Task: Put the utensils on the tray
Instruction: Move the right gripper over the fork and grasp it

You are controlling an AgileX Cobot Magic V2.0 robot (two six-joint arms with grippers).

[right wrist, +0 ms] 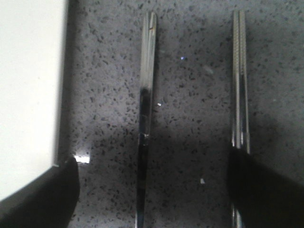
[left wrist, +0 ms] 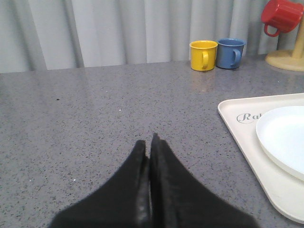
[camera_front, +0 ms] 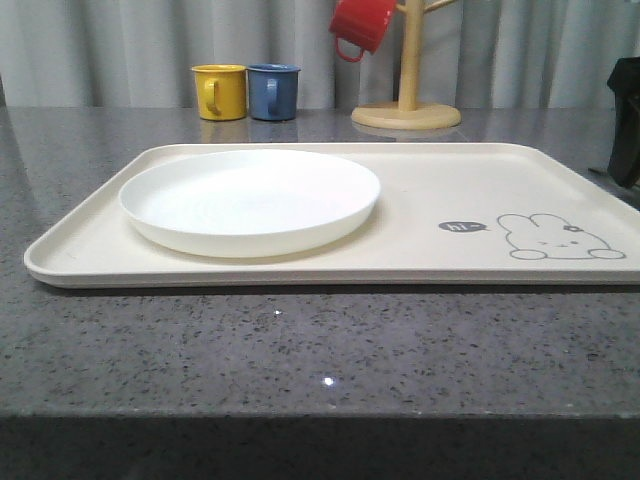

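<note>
Currently the round white shallow plate (camera_front: 250, 200) sits on the left part of the large rectangular cream tray (camera_front: 450, 170); other utensils remain off it. Right gripper (right wrist: 152, 190) hangs low over the speckled grey countertop (right wrist: 190, 95), fingers (right wrist: 266, 190) spread wide, straddling one long slim shiny steel handle (right wrist: 145, 118), which utensil I cannot tell. Flat steel chopsticks (right wrist: 240, 80) lie just under the far finger, away from the tray edge. Left gripper (left wrist: 151, 190) rests clear, fingers pressed together. Step: pickup approach. Next likely needs descent and closing on the centred handle alone.
</note>
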